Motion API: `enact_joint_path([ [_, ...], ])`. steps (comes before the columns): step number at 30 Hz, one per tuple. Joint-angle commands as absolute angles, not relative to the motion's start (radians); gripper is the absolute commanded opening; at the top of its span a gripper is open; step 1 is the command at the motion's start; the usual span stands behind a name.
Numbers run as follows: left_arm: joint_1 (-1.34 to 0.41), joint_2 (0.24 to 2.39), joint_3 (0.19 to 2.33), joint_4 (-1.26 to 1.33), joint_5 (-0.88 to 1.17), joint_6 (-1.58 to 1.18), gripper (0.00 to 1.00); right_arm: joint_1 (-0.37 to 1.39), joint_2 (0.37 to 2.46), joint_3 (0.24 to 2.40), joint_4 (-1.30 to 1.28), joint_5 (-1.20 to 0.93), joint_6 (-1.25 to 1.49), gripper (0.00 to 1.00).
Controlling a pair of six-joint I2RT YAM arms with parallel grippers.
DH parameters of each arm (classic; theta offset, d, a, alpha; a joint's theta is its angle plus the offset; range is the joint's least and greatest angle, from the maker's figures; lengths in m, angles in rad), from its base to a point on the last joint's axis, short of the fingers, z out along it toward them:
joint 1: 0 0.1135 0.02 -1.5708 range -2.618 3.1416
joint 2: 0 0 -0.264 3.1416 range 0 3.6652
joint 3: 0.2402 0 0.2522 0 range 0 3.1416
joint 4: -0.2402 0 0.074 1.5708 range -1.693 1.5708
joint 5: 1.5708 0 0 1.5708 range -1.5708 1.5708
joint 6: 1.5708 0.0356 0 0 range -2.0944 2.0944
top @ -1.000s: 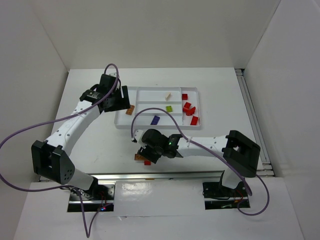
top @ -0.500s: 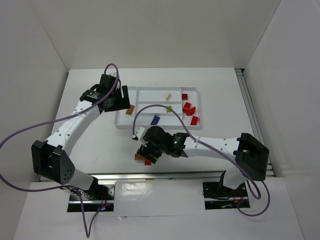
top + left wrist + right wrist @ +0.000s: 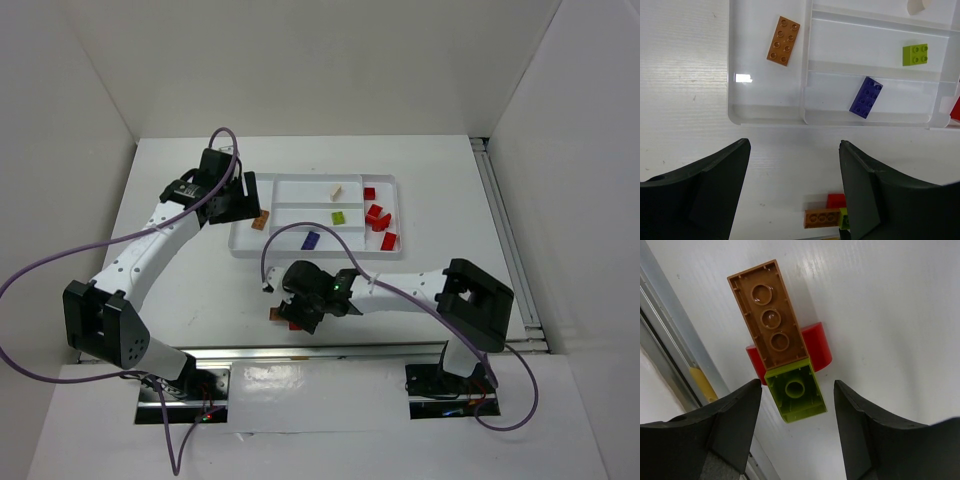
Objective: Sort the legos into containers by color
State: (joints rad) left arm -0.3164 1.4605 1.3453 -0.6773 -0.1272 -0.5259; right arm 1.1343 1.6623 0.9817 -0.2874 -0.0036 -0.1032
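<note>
The white tray [image 3: 240,250] holds an orange-brown plate [image 3: 261,221] in its left end section, a cream brick [image 3: 337,191], a lime brick [image 3: 339,217] and a blue-purple brick [image 3: 311,240] in the middle slots, and red bricks [image 3: 378,218] at the right end. My left gripper [image 3: 240,205] is open and empty over the tray's left end. My right gripper [image 3: 297,308] is open, its fingers either side of a lime brick [image 3: 796,391]. That brick touches an orange-brown brick [image 3: 768,315] and a red brick [image 3: 820,347] on the table.
A metal rail [image 3: 300,352] runs along the table's near edge, close beside the loose bricks [image 3: 670,340]. The left wrist view shows the same three loose bricks [image 3: 821,218] below the tray front wall [image 3: 840,120]. White walls enclose the table.
The right arm's elbow swung out to the right and came back; its gripper stayed over the loose bricks and sits slightly nearer the rail. The left arm has not moved.
</note>
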Motion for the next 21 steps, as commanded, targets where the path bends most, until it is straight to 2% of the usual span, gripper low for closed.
enact_joint_path([
  [1, -0.311, 1.431, 1.339, -0.657, -0.127, -0.514, 0.82, 1.132, 1.667, 1.002, -0.261, -0.011, -0.117, 0.67],
  [4, -0.311, 1.431, 1.330, -0.657, -0.127, -0.505, 0.82, 1.132, 1.667, 1.002, -0.261, 0.008, -0.117, 0.60],
  [7, -0.311, 1.431, 1.330, -0.657, -0.127, -0.505, 0.82, 1.132, 1.667, 1.002, -0.261, 0.017, -0.117, 0.43],
  [9, -0.311, 1.431, 1.330, -0.657, -0.127, -0.505, 0.82, 1.132, 1.657, 1.002, -0.261, 0.026, -0.117, 0.35],
  [18, -0.302, 1.431, 1.272, -0.683, -0.034, -0.505, 0.84, 1.132, 1.518, 0.974, -0.281, 0.150, -0.057, 0.33],
  [20, -0.293, 1.422, 1.252, -0.683, 0.055, -0.505, 0.88, 1.132, 1.468, 0.934, -0.269, 0.208, -0.028, 0.33],
  [21, -0.293, 1.413, 1.241, -0.651, 0.093, -0.505, 0.94, 1.132, 1.418, 0.917, -0.259, 0.225, -0.015, 0.33],
])
